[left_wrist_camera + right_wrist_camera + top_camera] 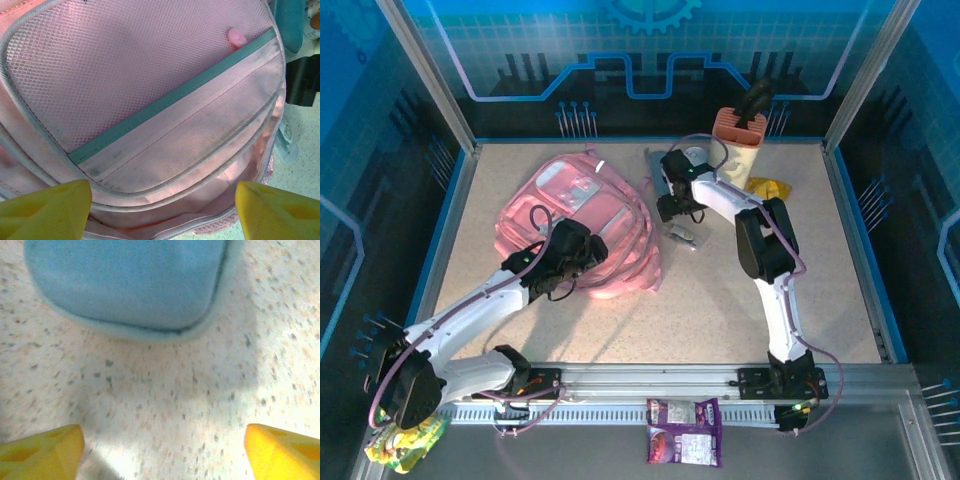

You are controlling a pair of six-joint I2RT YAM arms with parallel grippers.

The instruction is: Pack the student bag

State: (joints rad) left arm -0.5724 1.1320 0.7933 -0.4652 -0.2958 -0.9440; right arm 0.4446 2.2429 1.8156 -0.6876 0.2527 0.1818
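Left arm (470, 312): low and long, rising from the lower left corner of the top view toward the centre, wrist bent down over the near right part of the large soft pink fabric backpack (610, 215). Left hand (584, 250): open, yellow fingertips (45, 210) spread wide at the bottom corners of the wrist view, hovering close over the bag's mesh pocket (125, 65) with its teal band. Touching or not: cannot tell.

Right arm (775, 300): up from the lower right rail, folded at a dark elbow right of centre, forearm angled back toward the upper left. Right hand (677, 207): also open, yellow fingertips (285, 452) far apart with nothing between them, pointing down at the bare speckled counter (165, 390), a blurred soft blue rounded thing (125, 285) just beyond.

Backpack: flat on the counter, left of centre in the upper half of the top view, front face up, clear window panel (565, 185) at its upper end. Long axis: slanting from upper left to lower right of the frame, pink straps (642, 255) bunched along the right side, nearest the right hand.
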